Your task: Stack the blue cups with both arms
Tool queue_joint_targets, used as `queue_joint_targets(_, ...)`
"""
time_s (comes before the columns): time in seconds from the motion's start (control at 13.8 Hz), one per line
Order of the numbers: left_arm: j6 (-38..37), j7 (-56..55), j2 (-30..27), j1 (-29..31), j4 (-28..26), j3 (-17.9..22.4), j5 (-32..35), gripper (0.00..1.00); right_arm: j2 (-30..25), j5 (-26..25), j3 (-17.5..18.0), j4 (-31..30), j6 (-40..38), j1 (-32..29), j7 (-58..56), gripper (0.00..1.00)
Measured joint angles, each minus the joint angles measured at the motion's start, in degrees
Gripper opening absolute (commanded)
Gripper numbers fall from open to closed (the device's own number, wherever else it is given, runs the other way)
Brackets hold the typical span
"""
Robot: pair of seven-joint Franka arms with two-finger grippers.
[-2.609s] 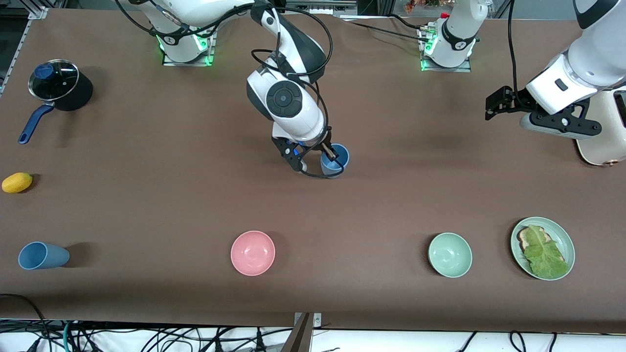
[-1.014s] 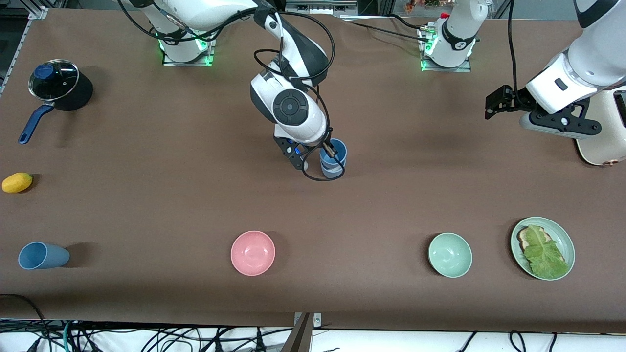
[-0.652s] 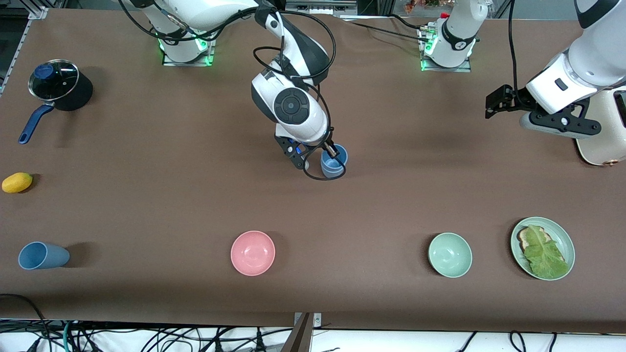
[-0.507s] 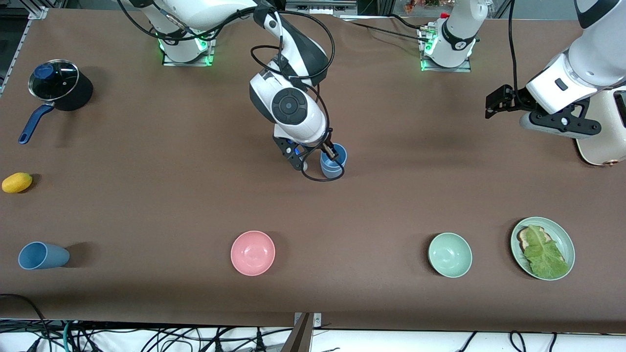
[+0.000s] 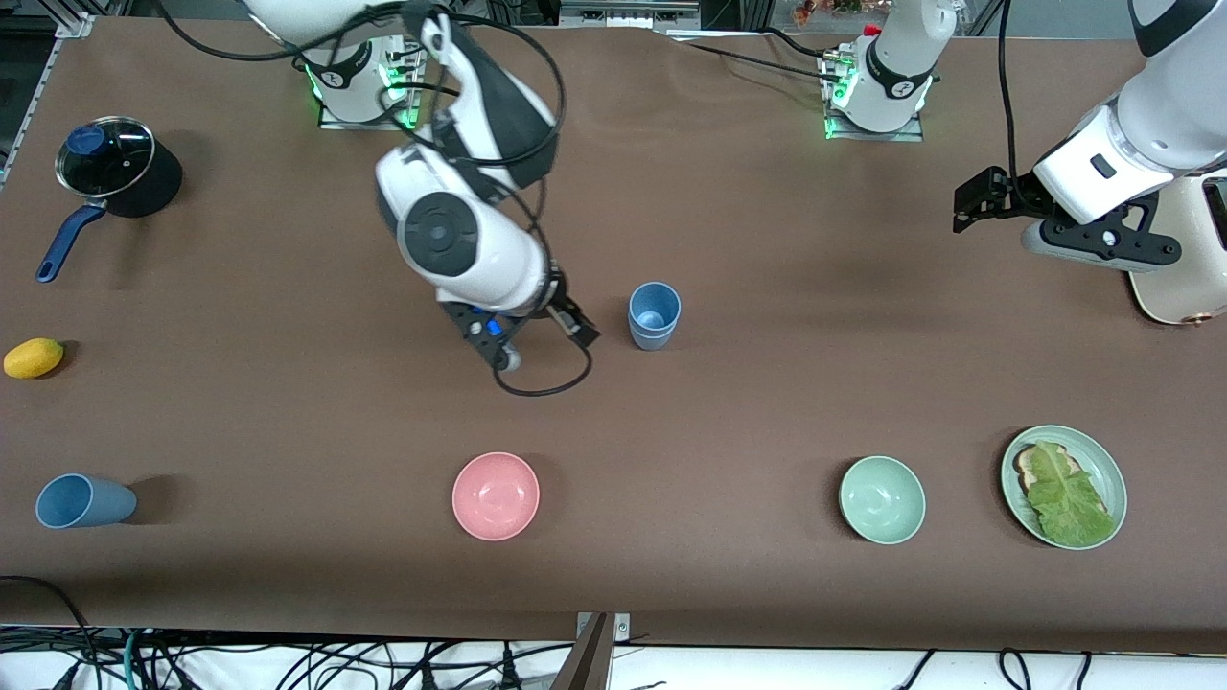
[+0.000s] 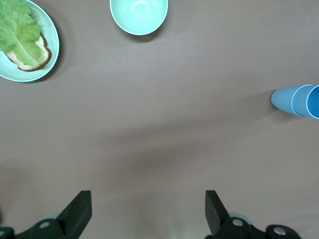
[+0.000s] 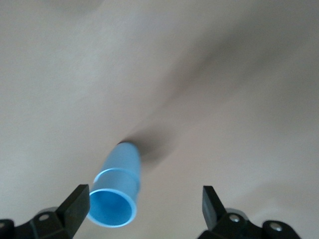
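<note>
Two blue cups [image 5: 655, 314] stand nested and upright in the middle of the table. They also show in the right wrist view [image 7: 117, 191] and the left wrist view [image 6: 296, 99]. My right gripper [image 5: 542, 343] is open and empty, just beside the stack toward the right arm's end; its fingers [image 7: 75, 204] hold nothing. A duller blue cup [image 5: 81, 501] lies on its side near the front edge at the right arm's end. My left gripper [image 5: 968, 206] waits open and empty [image 6: 147, 214] at the left arm's end.
A pink bowl [image 5: 496, 495], a pale-green bowl [image 5: 882, 499] and a green plate [image 5: 1102, 460] with toast and lettuce lie along the front. A black lidded pot [image 5: 115, 168] and a yellow fruit [image 5: 34, 357] sit at the right arm's end. A white appliance [image 5: 1184, 278] stands under the left arm.
My right gripper has let go of the sky-blue cup, opened and drawn away toward the right arm's end. The cup stays nested in the other. The left arm has not moved.
</note>
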Motion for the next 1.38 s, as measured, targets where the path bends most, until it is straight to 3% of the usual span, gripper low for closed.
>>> queue_joint_targets(1.01,-0.33,0.00,0.03,0.02,0.02,0.02,0.00,1.00,-6.85,-1.41,-25.04,-2.15,-18.18,-0.72,-49.35,1.00)
queue_joint_targets(1.23,-0.49,0.00,0.05,0.03,0.04,0.02,0.00,1.00,-11.99,-6.27,-26.04,-6.96,-16.83,-2.99,-55.50,1.00)
queue_joint_targets(1.38,-0.52,0.00,0.06,0.04,0.06,0.02,0.00,1.00,-18.42,-9.56,-20.27,-12.69,-14.87,-8.28,-56.66,1.00)
